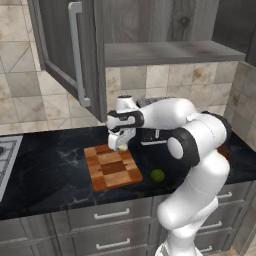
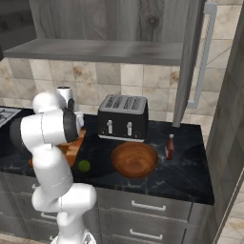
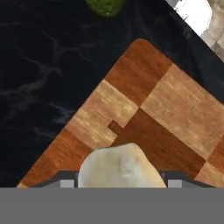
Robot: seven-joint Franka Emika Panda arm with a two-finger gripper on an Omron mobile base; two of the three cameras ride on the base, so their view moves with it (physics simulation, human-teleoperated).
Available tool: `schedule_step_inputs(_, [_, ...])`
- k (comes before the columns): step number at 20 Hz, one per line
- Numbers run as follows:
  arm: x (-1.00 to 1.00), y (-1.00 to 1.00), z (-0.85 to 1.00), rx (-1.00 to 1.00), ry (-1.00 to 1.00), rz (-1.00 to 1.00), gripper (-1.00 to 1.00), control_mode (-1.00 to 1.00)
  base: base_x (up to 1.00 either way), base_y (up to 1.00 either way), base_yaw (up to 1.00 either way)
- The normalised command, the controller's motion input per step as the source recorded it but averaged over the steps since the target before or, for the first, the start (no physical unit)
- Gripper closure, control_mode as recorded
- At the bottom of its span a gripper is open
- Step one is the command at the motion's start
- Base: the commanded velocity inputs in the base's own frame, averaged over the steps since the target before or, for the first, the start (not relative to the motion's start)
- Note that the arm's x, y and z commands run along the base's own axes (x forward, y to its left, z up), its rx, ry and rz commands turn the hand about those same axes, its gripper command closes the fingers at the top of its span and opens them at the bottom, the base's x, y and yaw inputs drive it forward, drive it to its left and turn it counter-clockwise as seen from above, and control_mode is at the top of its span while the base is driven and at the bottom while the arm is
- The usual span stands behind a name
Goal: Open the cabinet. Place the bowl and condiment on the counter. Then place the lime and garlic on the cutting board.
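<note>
Nearest, lime (image 1: 158, 174) lay on counter (image 1: 50, 175) just off cutting board (image 1: 112, 167) | gripper (image 1: 121, 146) above board, jaws clamped on garlic (image 3: 121, 168) per hand view | right base view added bowl (image 2: 134, 159), condiment (image 2: 169, 147), toaster (image 2: 123, 117) beyond | cabinet (image 1: 70, 55) open.

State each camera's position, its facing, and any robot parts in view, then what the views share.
Left base view: behind-left, facing the counter; arm and pincer over the cutting board.
Right base view: behind-right, facing toaster, bowl, bottle; arm at left.
Hand view: looks down at board; garlic between fingertips.
Shared: lime, board.
</note>
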Motion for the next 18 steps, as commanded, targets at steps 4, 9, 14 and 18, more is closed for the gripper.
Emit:
schedule_step_inputs(4, [0.48, 0.43, -0.38, -0.05, 0.14, 0.38, 1.00, -1.00, 0.00, 0.00, 0.00])
schedule_step_inputs(9, [0.27, 0.29, -0.42, -0.08, 0.15, 0.37, 1.00, -1.00, 0.00, 0.00, 0.00])
schedule_step_inputs(14, [0.22, 0.03, -0.33, -0.03, 0.12, 0.31, 1.00, -1.00, 0.00, 0.00, 0.00])
schedule_step_inputs(18, [0.11, -0.08, -0.46, -0.02, 0.15, 0.27, 1.00, -1.00, 0.00, 0.00, 0.00])
